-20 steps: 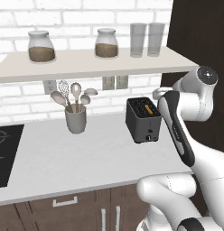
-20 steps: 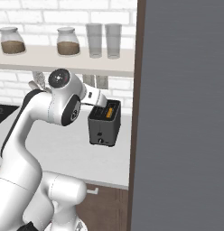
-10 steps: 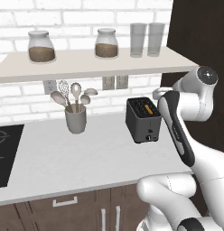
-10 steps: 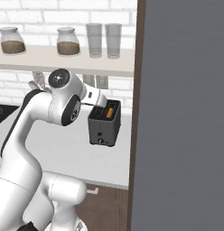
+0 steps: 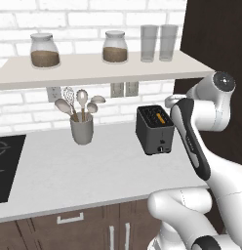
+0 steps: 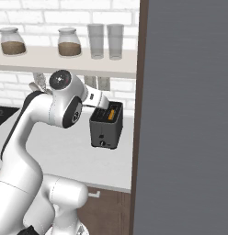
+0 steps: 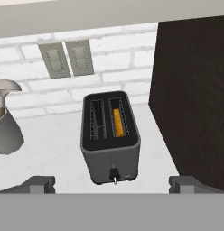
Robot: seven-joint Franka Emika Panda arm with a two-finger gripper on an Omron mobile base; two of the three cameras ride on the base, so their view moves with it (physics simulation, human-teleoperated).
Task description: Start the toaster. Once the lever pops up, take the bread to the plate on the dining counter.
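Observation:
The toaster [image 5: 154, 129] is a dark grey box standing on the white kitchen worktop [image 5: 69, 171] beside a tall dark cabinet. An orange strip, the bread [image 7: 117, 122], sits low in its right slot; the left slot looks empty. A small lever [image 7: 114, 173] sticks out low on its front face. My gripper [image 7: 112, 184] hovers above and in front of the toaster, open, its two fingertips [image 7: 41, 184] wide apart with nothing between them. In the right base view my hand [image 6: 99, 101] hangs just over the toaster [image 6: 106, 125]. The plate and the dining counter are out of view.
A grey cup of utensils [image 5: 82, 129] stands left of the toaster. Close overhead runs a shelf [image 5: 93, 71] with jars and glasses. The dark cabinet side [image 7: 190, 90] rises right of the toaster. A black cooktop [image 5: 6, 166] lies at the far left.

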